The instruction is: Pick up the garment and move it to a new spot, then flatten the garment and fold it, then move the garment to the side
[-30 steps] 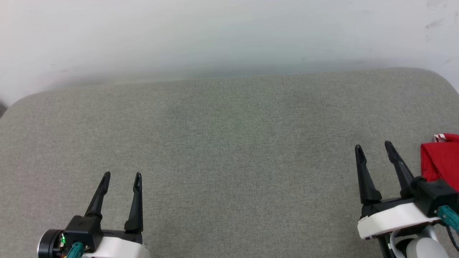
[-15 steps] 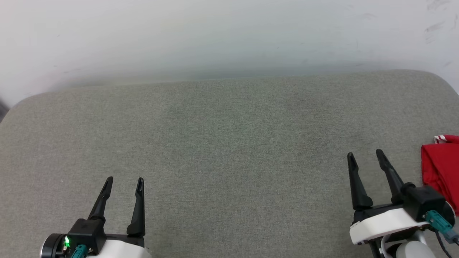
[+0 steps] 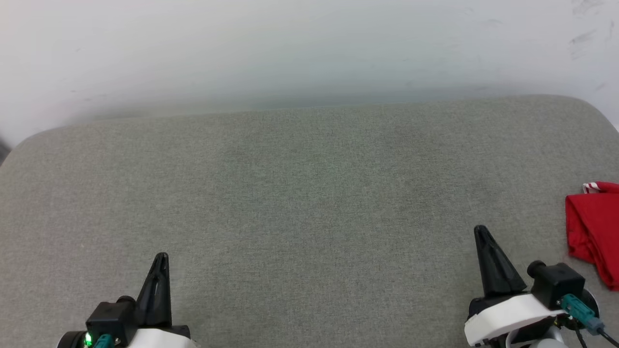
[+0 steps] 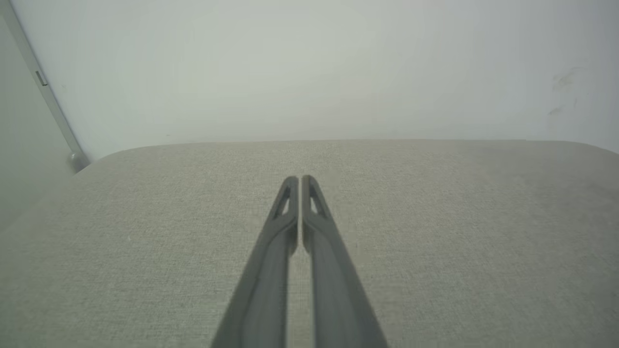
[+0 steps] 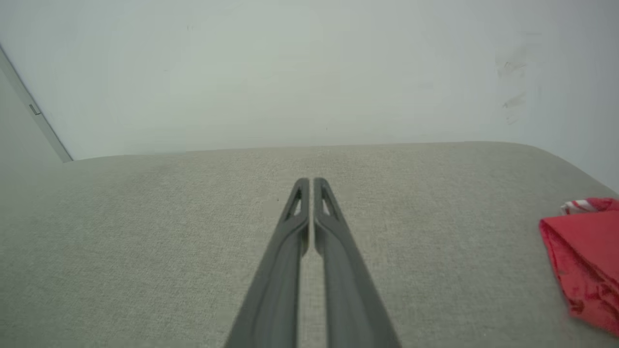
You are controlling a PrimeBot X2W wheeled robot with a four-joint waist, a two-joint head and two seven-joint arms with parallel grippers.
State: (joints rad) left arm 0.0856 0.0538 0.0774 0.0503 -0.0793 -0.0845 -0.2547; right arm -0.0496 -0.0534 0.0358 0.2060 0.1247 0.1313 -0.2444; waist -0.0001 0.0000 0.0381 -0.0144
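The red garment (image 3: 594, 229) lies folded at the right edge of the grey padded surface (image 3: 309, 193), a bit of red-white striped trim showing at its top; part of it runs out of the head view. The right wrist view has the garment (image 5: 582, 256) at its right edge. My right gripper (image 3: 481, 232) is shut and holds nothing, low on the right, a short way left of the garment and apart from it. Its fingers (image 5: 297, 227) lie pressed together. My left gripper (image 3: 161, 258) is shut too, low on the left, its fingers (image 4: 285, 222) together over bare surface.
A pale wall (image 3: 309, 48) rises behind the padded surface, whose rounded far corners show at left and right. A grey metal strip (image 4: 43, 82) runs down the wall at the far left.
Both grippers have gone from open to shut and drawn back toward the bottom edge of the head view. The right gripper has moved away from the garment, which stays where it lay.
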